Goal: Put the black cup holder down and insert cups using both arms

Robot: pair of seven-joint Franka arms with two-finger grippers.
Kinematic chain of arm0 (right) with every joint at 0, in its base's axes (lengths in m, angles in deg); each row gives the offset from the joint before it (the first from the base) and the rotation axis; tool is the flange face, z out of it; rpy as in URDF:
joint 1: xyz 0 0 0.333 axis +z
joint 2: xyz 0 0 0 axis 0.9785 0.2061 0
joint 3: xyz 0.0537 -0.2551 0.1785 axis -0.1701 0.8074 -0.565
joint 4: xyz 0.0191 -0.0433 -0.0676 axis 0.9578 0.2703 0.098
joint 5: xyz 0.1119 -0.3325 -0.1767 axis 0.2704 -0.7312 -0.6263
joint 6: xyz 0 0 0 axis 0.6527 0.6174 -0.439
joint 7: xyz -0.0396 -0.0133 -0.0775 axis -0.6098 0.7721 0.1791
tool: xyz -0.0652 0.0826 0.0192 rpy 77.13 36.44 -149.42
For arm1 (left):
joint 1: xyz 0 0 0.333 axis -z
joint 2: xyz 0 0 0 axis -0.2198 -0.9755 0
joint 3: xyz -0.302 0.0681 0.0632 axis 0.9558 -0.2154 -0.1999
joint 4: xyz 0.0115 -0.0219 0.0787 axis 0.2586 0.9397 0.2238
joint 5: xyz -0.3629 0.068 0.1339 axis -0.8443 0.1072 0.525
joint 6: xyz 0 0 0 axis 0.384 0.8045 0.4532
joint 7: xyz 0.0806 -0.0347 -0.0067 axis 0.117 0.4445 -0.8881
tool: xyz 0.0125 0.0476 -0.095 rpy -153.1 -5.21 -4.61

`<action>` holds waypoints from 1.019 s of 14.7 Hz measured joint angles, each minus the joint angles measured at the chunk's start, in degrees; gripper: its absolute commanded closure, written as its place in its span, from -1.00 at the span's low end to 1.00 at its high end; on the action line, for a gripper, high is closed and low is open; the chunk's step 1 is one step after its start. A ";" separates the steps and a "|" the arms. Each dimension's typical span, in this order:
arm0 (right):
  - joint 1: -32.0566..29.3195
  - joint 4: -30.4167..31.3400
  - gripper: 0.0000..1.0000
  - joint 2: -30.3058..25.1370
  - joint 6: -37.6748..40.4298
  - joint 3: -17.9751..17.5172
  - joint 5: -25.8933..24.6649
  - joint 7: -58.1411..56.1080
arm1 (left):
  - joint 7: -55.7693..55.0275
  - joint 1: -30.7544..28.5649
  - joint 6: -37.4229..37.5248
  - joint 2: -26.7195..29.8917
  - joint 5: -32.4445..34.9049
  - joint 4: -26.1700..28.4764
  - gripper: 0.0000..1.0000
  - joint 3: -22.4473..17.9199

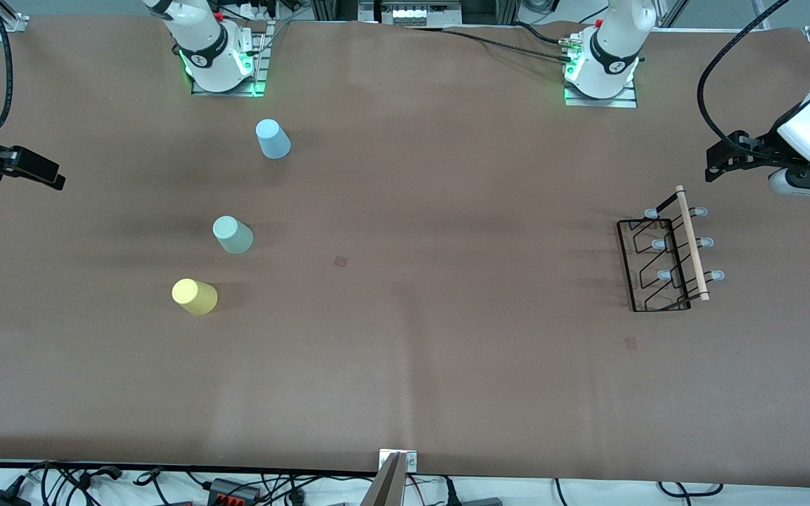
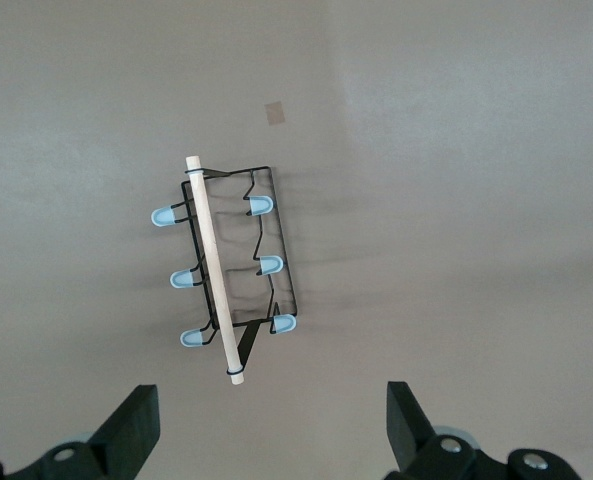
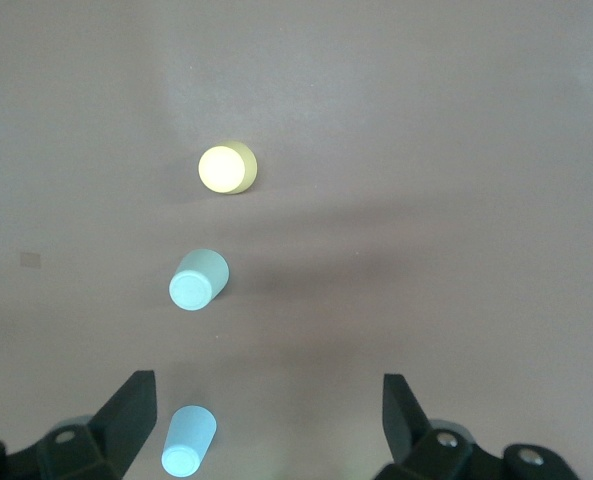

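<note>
The left gripper point(image 2: 271, 430) hangs with fingers apart over the table's point(image 1: 447, 211) left-arm end, the wire rack point(image 1: 665, 260) at its 6 o'clock. The right gripper point(image 3: 269, 425), likewise spread, hangs over the right-arm end. Blue cup point(image 1: 273, 138), grey-green cup point(image 1: 233, 235) and yellow cup point(image 1: 195, 296) stand inverted, smooth, unmarked.
</note>
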 measured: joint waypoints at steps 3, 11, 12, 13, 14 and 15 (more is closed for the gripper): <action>0.02 0.00 -1.00 0.00 -0.31 0.00 0.09 0.00 | 0.00 0.00 0.01 0.00 0.00 0.00 -1.00 0.00; -0.07 0.00 -1.00 0.02 -0.38 0.01 0.09 -0.02 | 0.00 0.01 1.90 -2.55 0.00 0.17 -1.00 0.01; -0.04 0.00 -1.00 0.04 -0.35 0.01 0.09 -0.02 | 0.00 0.00 2.12 -3.49 0.00 0.21 -1.00 -0.01; 0.01 0.00 -1.00 0.05 -0.35 0.00 0.09 -0.02 | 0.00 -0.06 2.37 -4.45 0.00 0.26 -1.00 -0.05; 0.14 0.00 -1.00 0.06 -0.35 -0.02 0.09 -0.02 | 0.00 -0.36 2.65 -5.54 0.01 0.35 -1.00 -0.11; 0.37 0.00 -1.00 0.09 -0.35 -0.03 0.09 -0.02 | 0.00 -1.05 2.76 -6.83 0.01 0.47 -1.00 -0.20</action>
